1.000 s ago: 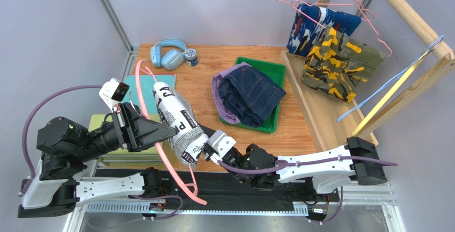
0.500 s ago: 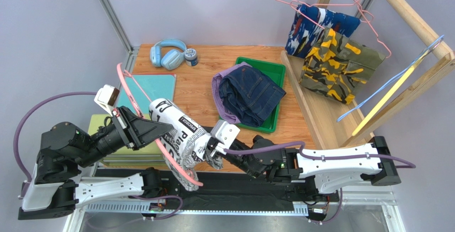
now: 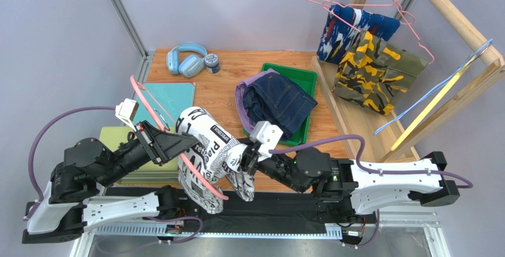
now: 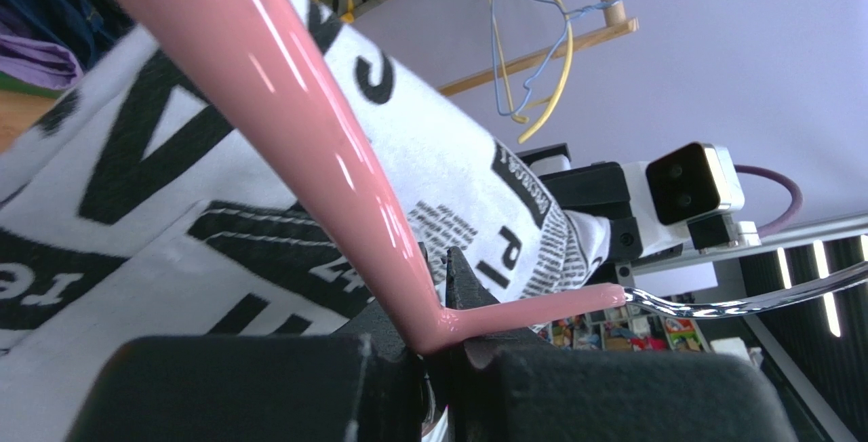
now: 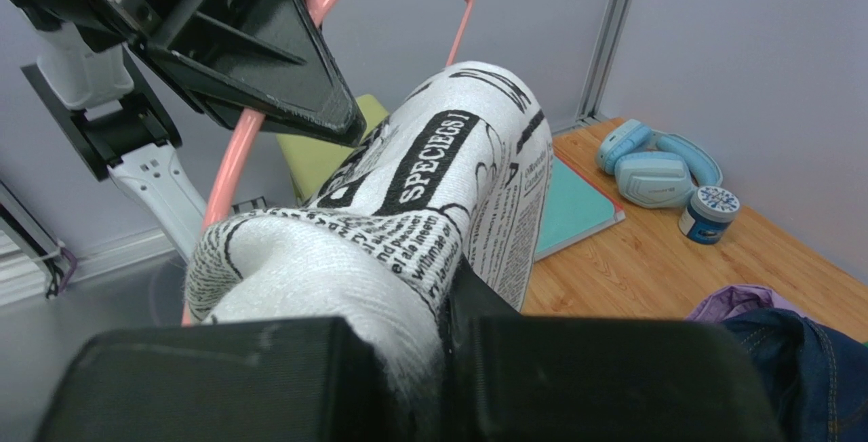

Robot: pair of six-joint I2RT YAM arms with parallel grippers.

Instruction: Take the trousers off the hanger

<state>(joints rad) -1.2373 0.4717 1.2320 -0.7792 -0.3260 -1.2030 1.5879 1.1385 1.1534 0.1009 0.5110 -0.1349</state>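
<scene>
Your left gripper is clamped on the pink hanger; your right gripper is pinched tight on the newsprint trousers, which sit at the table's six o'clock edge with the hanger's bar lying across them; the denim trousers lie on the purple trousers in the green tray at one o'clock; the camouflage trousers and abstract-print trousers hang on the wooden rack at two o'clock

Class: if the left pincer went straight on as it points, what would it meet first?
Most likely the newsprint trousers, bunched just ahead of the left pincer, which grips the pink hanger.
</scene>
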